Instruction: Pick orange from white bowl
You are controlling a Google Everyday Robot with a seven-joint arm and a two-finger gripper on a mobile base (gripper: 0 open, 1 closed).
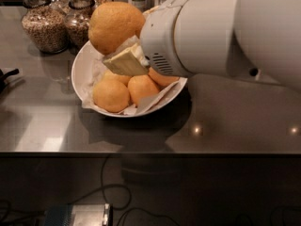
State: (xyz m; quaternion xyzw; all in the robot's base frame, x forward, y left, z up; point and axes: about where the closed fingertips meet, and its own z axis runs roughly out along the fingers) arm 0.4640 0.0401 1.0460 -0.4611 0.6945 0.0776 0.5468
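Robot arm (225,32): white housing entering from the right and filling the upper right of the view, reaching left over the bowl.

Counter (235,121): dark, reflective grey surface carrying all the items; cables (113,192) hang in the shadow under its front edge.

White bowl (81,69): wide and shallow, standing left of centre on the counter, lined with crinkled white paper (150,100).

Two glass jars (44,25) of grain stand side by side behind the bowl, at the upper left.

Orange (115,25): large, dimpled, yellow-orange, held in the air above the back of the bowl, clear of the fruit below.

Gripper (117,46): at the arm's left end, over the bowl. Its fingers are closed on the orange; one cream-coloured finger (124,64) presses against the fruit's underside, and the other is hidden behind it.

Smaller oranges (111,94): at least three rest on the paper in the bowl, touching each other, below the gripper.
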